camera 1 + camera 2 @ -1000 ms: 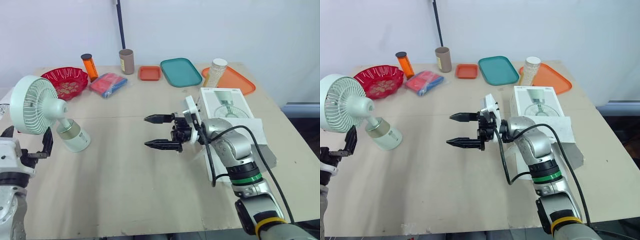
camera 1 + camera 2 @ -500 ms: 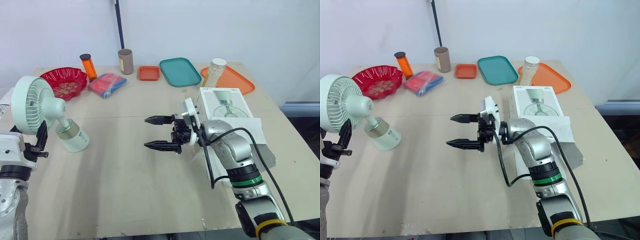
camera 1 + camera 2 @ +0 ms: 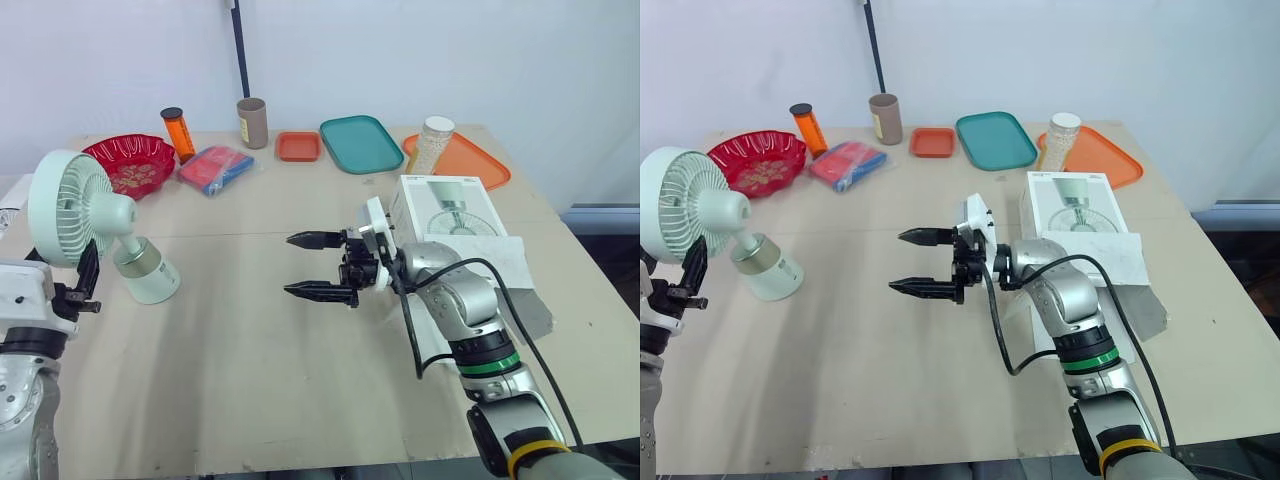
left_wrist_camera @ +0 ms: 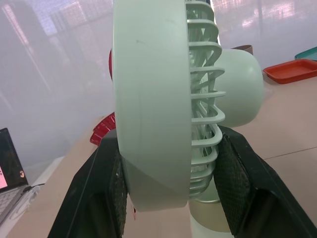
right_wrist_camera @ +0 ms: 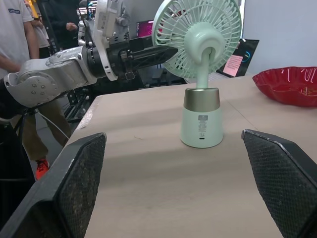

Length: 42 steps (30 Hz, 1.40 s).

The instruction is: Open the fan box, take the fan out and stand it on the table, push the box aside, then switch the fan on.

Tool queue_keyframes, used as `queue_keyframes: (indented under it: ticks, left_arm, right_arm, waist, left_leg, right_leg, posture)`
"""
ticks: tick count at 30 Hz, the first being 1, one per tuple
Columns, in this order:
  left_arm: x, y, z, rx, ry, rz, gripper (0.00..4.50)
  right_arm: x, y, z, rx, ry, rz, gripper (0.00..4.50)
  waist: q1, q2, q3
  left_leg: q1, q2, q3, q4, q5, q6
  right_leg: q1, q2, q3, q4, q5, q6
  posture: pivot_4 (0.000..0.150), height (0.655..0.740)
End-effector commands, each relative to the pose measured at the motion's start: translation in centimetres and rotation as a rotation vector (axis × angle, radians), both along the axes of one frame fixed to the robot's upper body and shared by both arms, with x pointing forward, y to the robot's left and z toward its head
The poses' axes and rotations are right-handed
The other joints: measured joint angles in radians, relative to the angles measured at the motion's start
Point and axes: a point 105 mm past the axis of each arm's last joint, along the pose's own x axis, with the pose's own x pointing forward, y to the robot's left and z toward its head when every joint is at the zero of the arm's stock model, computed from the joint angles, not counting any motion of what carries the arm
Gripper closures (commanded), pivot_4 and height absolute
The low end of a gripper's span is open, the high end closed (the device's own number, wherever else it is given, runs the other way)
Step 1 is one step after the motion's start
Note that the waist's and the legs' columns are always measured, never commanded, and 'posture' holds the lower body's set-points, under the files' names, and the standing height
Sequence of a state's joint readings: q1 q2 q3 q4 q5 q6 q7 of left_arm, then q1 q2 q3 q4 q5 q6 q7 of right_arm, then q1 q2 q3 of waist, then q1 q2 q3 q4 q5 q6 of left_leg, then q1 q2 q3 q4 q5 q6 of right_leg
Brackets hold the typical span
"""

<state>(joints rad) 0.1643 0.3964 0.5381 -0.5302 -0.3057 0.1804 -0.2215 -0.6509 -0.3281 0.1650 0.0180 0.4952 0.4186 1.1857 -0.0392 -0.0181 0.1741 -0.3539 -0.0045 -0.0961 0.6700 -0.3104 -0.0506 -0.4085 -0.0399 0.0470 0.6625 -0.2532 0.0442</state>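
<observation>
- Left fingers (image 4: 106, 188): partly open, one on each side of the lower rim of the fan head. I cannot tell whether the pads press on it.
- Pale green round-headed plastic desk fan (image 3: 72, 208): stands upright on its own base at the left edge of the light wooden tabletop (image 3: 250, 350), out of its box.
- Back row: red glossy bowl (image 3: 128, 163) behind the fan, orange bottle with black cap (image 3: 179, 134), blue-and-red packet (image 3: 216, 167), brown cardboard tube (image 3: 253, 122), small orange tray (image 3: 299, 146), teal oblong tray (image 3: 362, 143), white-lidded jar of pale grains (image 3: 433, 146) resting on a larger orange tray (image 3: 470, 160).
- Right fingers (image 3: 318, 239): wide apart, holding nothing, hovering over mid-tabletop, tips pointing toward the fan, well apart from it.
- White cardboard fan box (image 3: 448, 203): lies on the right of the tabletop just behind my right forearm, printed fan picture facing up, with a white flap spread toward the near side.
</observation>
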Motion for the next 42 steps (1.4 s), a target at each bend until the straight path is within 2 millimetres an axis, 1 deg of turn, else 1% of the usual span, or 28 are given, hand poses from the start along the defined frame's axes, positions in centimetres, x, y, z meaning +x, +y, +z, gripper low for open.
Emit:
queue_keyframes:
  ticks: [1,5,14,16,19,22,24,29,32,37,42]
  left_arm:
    - [-0.2,-1.7,2.3,0.009,-0.083,-0.056,2.6]
    - [0.1,-2.6,2.9,0.009,-0.099,-0.084,2.6]
    - [-0.2,-4.0,4.5,-0.002,-0.147,-0.12,2.6]
    - [0.2,-5.4,5.0,-0.004,-0.154,-0.181,2.6]
    - [0.5,-7.2,5.1,-0.011,-0.146,-0.246,2.6]
    - [0.8,-9.0,4.6,-0.045,-0.115,-0.313,2.6]
    - [0.8,-9.8,4.1,-0.076,-0.086,-0.353,2.6]
    - [1.0,-10.1,3.7,-0.086,-0.051,-0.367,2.6]
    - [1.2,-10.2,3.7,-0.1,-0.047,-0.385,2.6]
    - [1.6,-11.2,3.9,-0.119,-0.049,-0.434,2.6]
    - [1.8,-11.4,4.0,-0.096,-0.04,-0.459,2.6]
  right_arm:
    - [-0.1,0.4,1.1,0.013,-0.034,0.008,0.0]
    - [0.1,0.7,0.9,0.008,-0.028,0.006,0.0]
    - [0.0,0.9,1.2,-0.001,-0.028,0.004,0.0]
    - [0.1,1.4,1.7,0.008,-0.03,-0.002,0.0]
    - [0.5,2.0,2.4,0.018,-0.026,-0.027,0.0]
    - [1.3,2.5,2.5,0.012,-0.021,-0.076,0.0]
    - [1.9,2.9,2.5,0.008,-0.011,-0.11,0.0]
    - [3.1,3.8,1.5,-0.04,-0.028,-0.206,0.0]
    - [3.4,4.4,1.4,-0.036,-0.022,-0.228,0.0]
    - [4.3,5.6,0.7,-0.05,-0.009,-0.306,0.0]
    - [4.7,6.6,1.2,-0.025,0.002,-0.339,0.0]
  waist:
    - [0.0,0.0,0.0]
    - [0.0,0.0,0.0]
    - [0.0,-0.002,0.001]
    - [0.001,-0.002,0.001]
    - [0.0,-0.002,0.001]
    - [0.0,-0.002,0.001]
    - [0.0,-0.002,0.001]
    - [-0.005,-0.002,0.001]
    - [-0.006,-0.002,0.001]
    - [-0.006,-0.002,0.001]
    - [-0.007,-0.002,0.001]
  left_leg:
    - [0.0,0.0,0.0,0.0,0.0,0.0]
    - [0.0,0.0,0.0,0.0,0.0,0.0]
    - [-0.001,0.0,0.0,0.0,0.0,-0.001]
    - [-0.001,0.0,-0.001,0.0,0.0,-0.001]
    - [-0.001,0.0,-0.001,0.0,0.001,-0.002]
    - [-0.001,0.0,-0.001,0.0,0.001,-0.003]
    - [-0.001,0.0,-0.001,0.0,0.001,-0.003]
    - [-0.002,0.0,-0.001,0.0,0.001,-0.003]
    - [-0.002,0.0,-0.001,0.0,0.001,-0.004]
    - [-0.003,0.0,-0.001,0.0,0.002,-0.004]
    - [-0.004,0.0,-0.001,0.0,0.002,-0.005]
  right_leg:
    - [0.0,0.0,0.0,0.0,0.0,0.0]
    - [0.0,0.0,0.0,0.0,0.0,0.0]
    - [-0.001,0.0,0.0,0.0,0.0,0.0]
    - [-0.001,0.0,0.0,0.0,0.0,0.0]
    - [-0.001,0.0,0.0,0.0,0.0,0.0]
    - [-0.001,0.0,0.0,0.0,0.0,0.0]
    - [-0.001,0.0,0.0,0.0,0.0,0.0]
    - [-0.002,0.001,0.0,0.001,0.0,0.0]
    - [-0.002,0.001,0.0,0.001,0.0,0.0]
    - [-0.003,0.001,0.0,0.001,0.0,0.0]
    - [-0.004,0.001,0.0,0.001,0.0,0.0]
  posture:
    - [0.15,0.74]
    - [0.15,0.74]
    - [0.15,0.74]
    - [0.15,0.74]
    - [0.15,0.74]
    - [0.15,0.74]
    - [0.15,0.74]
    - [0.15,0.74]
    - [0.15,0.74]
    - [0.15,0.74]
    - [0.15,0.74]
